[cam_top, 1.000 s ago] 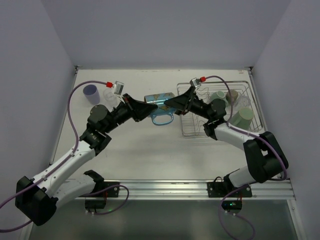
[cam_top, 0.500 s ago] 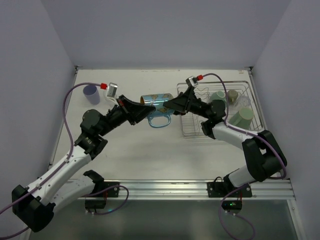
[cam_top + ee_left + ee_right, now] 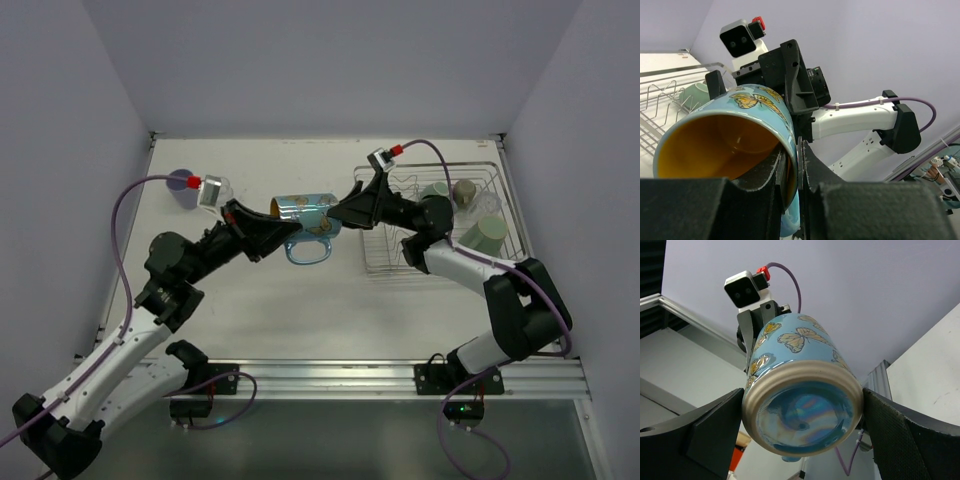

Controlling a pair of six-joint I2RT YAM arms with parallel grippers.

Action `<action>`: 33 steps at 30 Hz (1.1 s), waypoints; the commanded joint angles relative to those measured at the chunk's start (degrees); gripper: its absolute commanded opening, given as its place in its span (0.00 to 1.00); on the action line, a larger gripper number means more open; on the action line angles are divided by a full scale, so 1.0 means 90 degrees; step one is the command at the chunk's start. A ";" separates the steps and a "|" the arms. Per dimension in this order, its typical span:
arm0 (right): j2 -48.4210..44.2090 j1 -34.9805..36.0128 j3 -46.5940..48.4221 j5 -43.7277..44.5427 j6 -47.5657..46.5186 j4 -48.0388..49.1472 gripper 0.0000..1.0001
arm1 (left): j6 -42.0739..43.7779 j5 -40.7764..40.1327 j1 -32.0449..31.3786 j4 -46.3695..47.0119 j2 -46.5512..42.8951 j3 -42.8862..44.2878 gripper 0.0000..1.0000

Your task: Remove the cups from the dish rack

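The blue butterfly mug (image 3: 305,212) with the orange inside hangs in the air left of the dish rack (image 3: 380,268), lying on its side with its handle down. My left gripper (image 3: 283,228) is shut on its rim, one finger inside and one outside (image 3: 800,165). My right gripper (image 3: 340,208) is open around its base. A pale green cup (image 3: 484,233), a teal cup (image 3: 432,192), an olive-brown cup (image 3: 463,190) and a clear glass (image 3: 488,205) sit in the rack. A lavender cup (image 3: 182,187) stands on the table at far left.
A clear glass (image 3: 217,186) stands next to the lavender cup. The rack's zigzag wire dividers (image 3: 660,95) show behind the mug in the left wrist view. White walls close the table at the back and both sides.
The blue mug has moved left, further from the rack, held by the left gripper. The left arm has drawn back to the left and the right arm has barely moved.
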 commanded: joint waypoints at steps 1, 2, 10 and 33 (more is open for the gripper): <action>0.0098 -0.0154 0.0313 0.0051 0.0025 0.0328 0.99 | 0.0089 0.0011 -0.0026 0.0812 -0.0410 0.0122 0.00; 0.0118 -0.0154 0.0333 0.0061 0.0005 0.0319 0.99 | 0.0118 0.0011 -0.0016 0.0734 -0.0449 0.0142 0.00; 0.0303 -0.0290 0.0304 0.0217 -0.0024 0.0260 0.99 | 0.1055 -0.0641 -0.0016 -0.0603 -0.0488 0.0757 0.00; -0.0896 -0.0623 0.0030 0.1318 -0.3313 -0.3965 0.99 | 0.2550 -0.3358 -0.0016 -0.3367 0.1063 0.2181 0.00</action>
